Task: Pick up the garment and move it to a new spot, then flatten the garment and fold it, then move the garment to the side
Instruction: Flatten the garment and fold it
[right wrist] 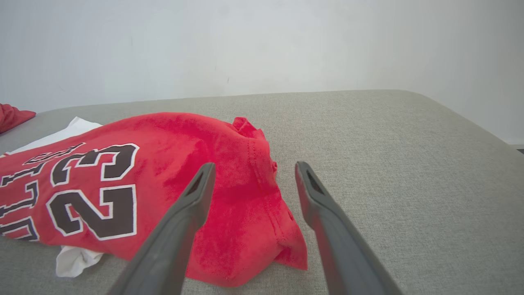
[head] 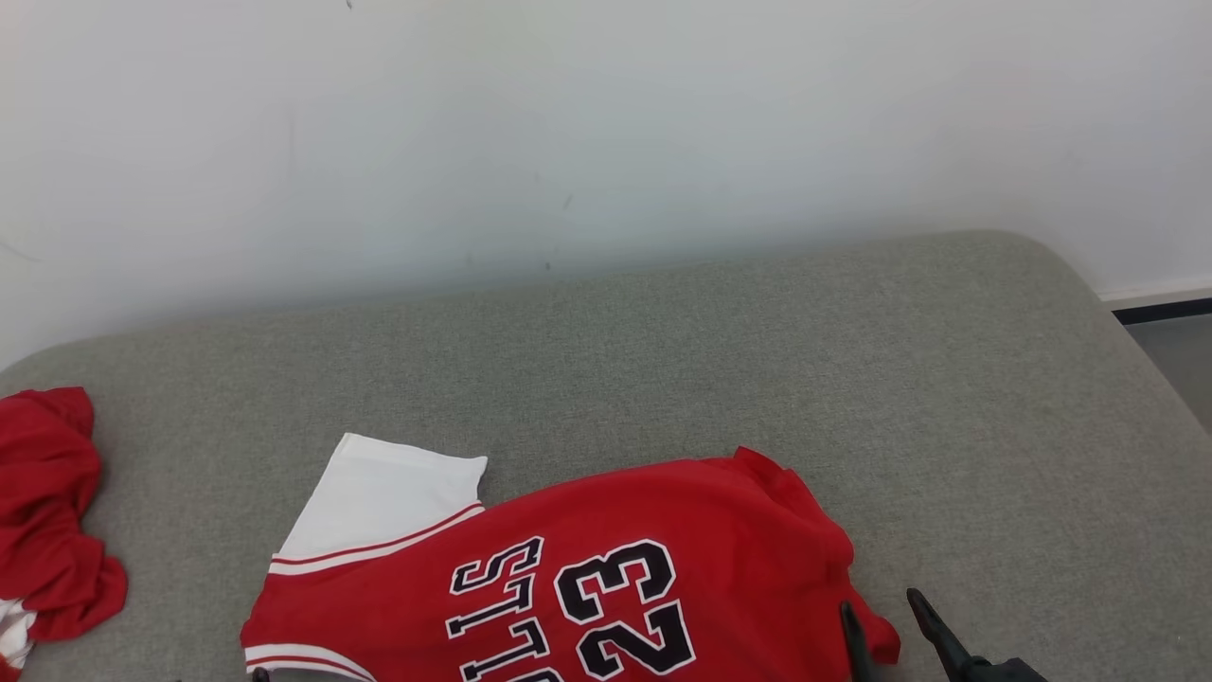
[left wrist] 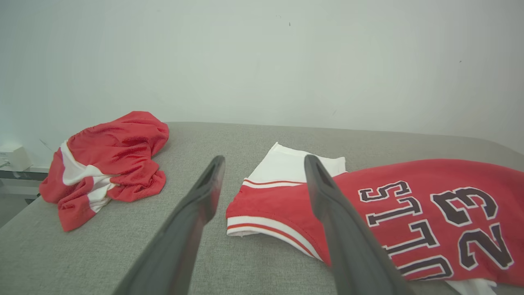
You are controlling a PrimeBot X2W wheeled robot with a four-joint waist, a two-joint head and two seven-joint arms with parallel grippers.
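Observation:
The garment point(head: 587, 559) is a red jersey with a black "23" and white sleeve trim, lying print-up near the front of the grey padded surface point(head: 757, 360). Its white sleeve point(head: 379, 493) sticks out at the left. My right gripper point(head: 879, 601) stands open at the jersey's right end; in the right wrist view the right gripper point(right wrist: 254, 165) hovers over the bunched red edge of the garment point(right wrist: 163, 164), holding nothing. My left gripper point(left wrist: 264, 157) is open above the sleeve end of the garment point(left wrist: 430, 205), with nothing between its fingers.
A second, crumpled red and white cloth point(head: 47, 511) lies at the far left of the surface, seen also as the cloth point(left wrist: 110, 159). A pale wall point(head: 606, 142) rises behind. The surface's rounded right edge point(head: 1136, 332) drops to the floor.

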